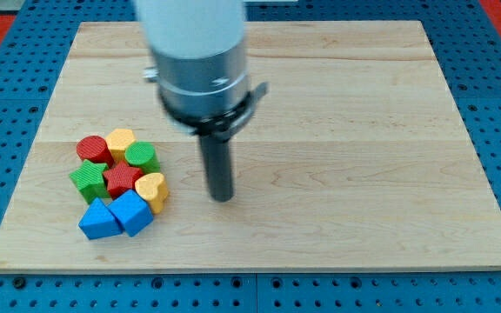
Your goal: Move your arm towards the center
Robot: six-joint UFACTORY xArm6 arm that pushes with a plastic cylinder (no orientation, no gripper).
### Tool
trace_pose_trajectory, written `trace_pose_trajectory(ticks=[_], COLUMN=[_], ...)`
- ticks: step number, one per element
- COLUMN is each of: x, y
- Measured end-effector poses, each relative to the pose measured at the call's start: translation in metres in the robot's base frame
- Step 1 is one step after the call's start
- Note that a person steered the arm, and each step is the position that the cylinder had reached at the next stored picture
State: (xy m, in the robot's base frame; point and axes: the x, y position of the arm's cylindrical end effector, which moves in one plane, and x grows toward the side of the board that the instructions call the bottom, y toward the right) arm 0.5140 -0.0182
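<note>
My tip (223, 198) rests on the wooden board (364, 174), a little left of its middle. It stands apart from a tight cluster of blocks at the view's left. The cluster holds a red round block (92, 148), a yellow hexagonal block (121, 140), a green round block (143, 156), a green star-shaped block (87, 178), a red star-shaped block (122, 179), a yellow heart-shaped block (151, 190) and two blue blocks (99, 220) (131, 211). The nearest one, the yellow heart, lies to the left of my tip.
The arm's white and grey body (197, 52) hangs over the board's upper middle and hides part of it. A blue perforated table (7, 96) surrounds the board on all sides.
</note>
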Motion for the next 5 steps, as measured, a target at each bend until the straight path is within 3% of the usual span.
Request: trace_pose_trajectory(ticks=[1, 2, 5], x=[-0.042, -0.063, -0.066], y=[0.046, 0.047, 0.047])
